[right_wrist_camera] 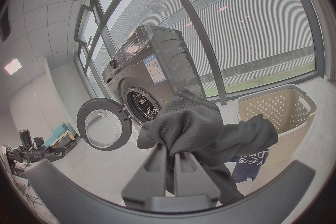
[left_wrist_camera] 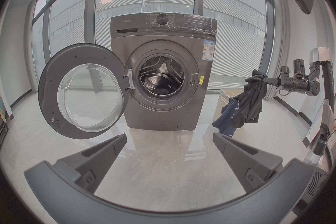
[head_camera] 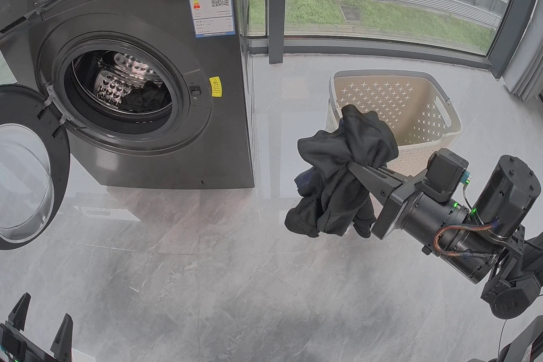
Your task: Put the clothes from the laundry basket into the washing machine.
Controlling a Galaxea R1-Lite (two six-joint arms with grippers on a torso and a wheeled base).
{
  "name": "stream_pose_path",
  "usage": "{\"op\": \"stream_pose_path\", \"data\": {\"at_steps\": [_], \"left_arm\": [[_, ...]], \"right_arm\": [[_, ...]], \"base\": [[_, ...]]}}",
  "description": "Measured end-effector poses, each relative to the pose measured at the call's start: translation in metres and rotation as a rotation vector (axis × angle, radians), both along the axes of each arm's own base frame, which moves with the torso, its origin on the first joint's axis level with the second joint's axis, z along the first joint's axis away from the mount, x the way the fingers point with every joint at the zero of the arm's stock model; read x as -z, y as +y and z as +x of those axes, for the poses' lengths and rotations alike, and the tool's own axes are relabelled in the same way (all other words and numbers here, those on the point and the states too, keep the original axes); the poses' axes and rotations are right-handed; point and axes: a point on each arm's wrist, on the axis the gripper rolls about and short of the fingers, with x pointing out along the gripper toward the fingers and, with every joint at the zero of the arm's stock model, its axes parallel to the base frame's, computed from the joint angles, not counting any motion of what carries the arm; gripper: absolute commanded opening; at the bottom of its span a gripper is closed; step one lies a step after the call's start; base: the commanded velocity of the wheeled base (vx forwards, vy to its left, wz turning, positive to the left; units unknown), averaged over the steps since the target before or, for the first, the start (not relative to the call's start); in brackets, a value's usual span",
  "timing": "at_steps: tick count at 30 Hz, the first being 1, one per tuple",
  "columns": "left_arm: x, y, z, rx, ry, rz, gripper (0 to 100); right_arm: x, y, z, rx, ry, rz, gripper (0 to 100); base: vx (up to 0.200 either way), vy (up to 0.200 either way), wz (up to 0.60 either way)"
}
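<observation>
Right jaws clenched on dark clothes bundle (head_camera: 339,176), held high at 4 o'clock from washing machine (head_camera: 226,125), likely keeping tails off floor (head_camera: 198,267); laundry basket (head_camera: 396,103) at its 1 o'clock. Door (head_camera: 28,171) stands wide for loading. Left jaws released, 7 o'clock.

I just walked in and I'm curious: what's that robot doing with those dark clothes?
The robot's right pincer is shut on a bundle of dark clothes, held in the air near the laundry basket. The washing machine has its door swung open, and something dark already lies in its drum. The left pincer is open and holds nothing.
</observation>
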Motion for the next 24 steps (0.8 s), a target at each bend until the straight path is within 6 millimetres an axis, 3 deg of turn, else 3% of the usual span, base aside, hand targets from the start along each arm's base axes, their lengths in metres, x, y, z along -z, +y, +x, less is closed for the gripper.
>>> {"op": "stream_pose_path", "data": {"at_steps": [19,24], "left_arm": [[0.0002,0.0,0.0,0.0,0.001,0.0,100],[0.0001,0.0,0.0,-0.001,0.001,0.0,100]], "right_arm": [[0.0007,0.0004,0.0004,0.001,0.001,-0.002,0],[0.0006,0.0003,0.0004,0.002,0.001,-0.001,0]], "base": [[0.0,0.2,0.0],[0.0,0.0,0.0]]}}
